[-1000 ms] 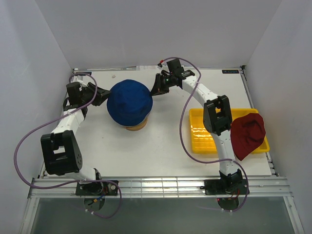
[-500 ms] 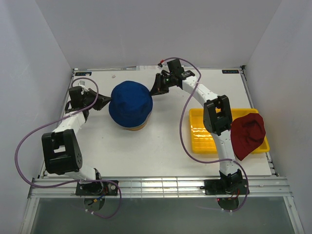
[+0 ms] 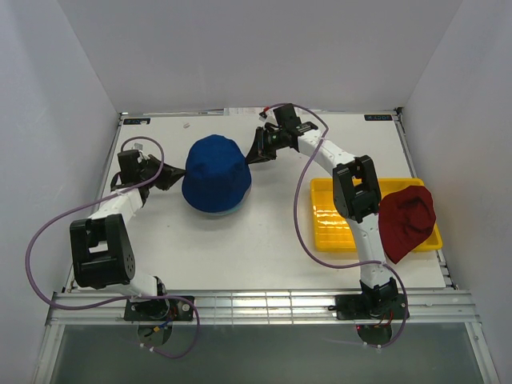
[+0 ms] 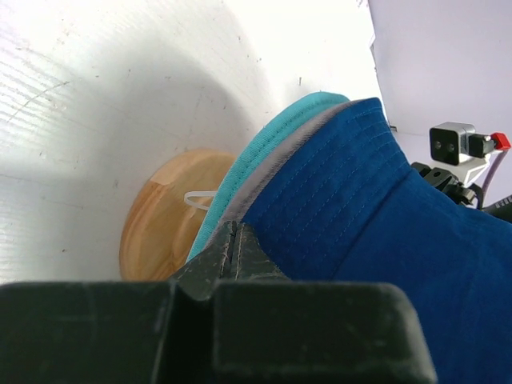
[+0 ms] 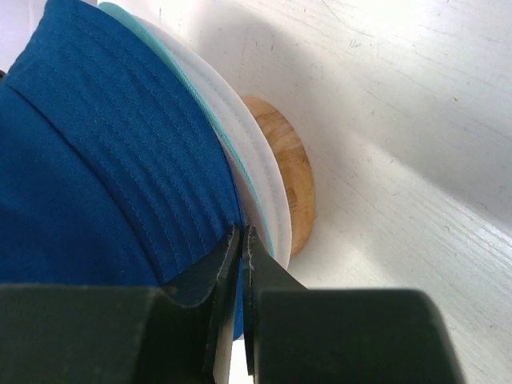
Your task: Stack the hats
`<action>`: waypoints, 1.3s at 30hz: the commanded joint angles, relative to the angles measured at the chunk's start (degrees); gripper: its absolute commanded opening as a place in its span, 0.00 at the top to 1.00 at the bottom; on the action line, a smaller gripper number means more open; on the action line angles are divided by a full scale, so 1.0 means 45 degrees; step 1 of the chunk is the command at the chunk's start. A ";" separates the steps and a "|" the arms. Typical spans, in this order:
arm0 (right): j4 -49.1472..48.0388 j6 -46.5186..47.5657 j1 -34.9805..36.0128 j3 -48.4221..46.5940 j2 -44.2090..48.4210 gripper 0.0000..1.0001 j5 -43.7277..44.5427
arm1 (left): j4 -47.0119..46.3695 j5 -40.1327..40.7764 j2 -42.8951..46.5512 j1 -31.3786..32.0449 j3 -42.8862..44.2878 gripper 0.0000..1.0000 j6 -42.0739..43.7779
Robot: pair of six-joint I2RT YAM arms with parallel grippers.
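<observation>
Left gripper (image 4: 233,240) and right gripper (image 5: 242,238): each pinched tight on the blue hat's (image 3: 214,172) stitched brim, on opposite sides.

Blue hat tops the teal hat (image 4: 240,164) and grey hat (image 4: 276,148) on the round wooden stand (image 4: 160,220), toward the far edge of the worktop (image 3: 264,248).

Risk: the floppy cloth slips free, or an uneven pull drags the lower brims askew.

Red hat (image 3: 406,220) slumped over the yellow tray (image 3: 328,228), right edge.

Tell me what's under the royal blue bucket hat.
Grey fabric hat brim, teal hat brim and round wooden stand base peek out. The crowns and stand's head are covered.
</observation>
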State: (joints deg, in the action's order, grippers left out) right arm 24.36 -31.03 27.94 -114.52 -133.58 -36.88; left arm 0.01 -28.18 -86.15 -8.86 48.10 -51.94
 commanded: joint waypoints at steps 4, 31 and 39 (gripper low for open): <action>-0.0120 0.0215 -0.0136 0.0156 0.0231 0.92 0.0950 | 0.0760 0.1244 0.0316 -0.0003 -0.0785 1.00 0.0234; 0.0015 0.0351 -0.0272 -0.1231 0.0659 0.58 0.1613 | 0.4409 0.4094 0.2248 -0.0120 0.1303 0.89 0.1386; 0.0212 -0.0058 -0.0429 -0.0997 0.1558 0.53 0.1947 | 0.4179 0.2756 0.2797 -0.0159 0.2592 0.66 0.1641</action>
State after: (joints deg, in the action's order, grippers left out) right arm 25.69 -30.41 26.35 -118.32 -132.60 -28.64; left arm 19.20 -11.79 -76.12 -9.28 56.80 -45.63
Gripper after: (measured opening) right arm 0.468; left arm 0.328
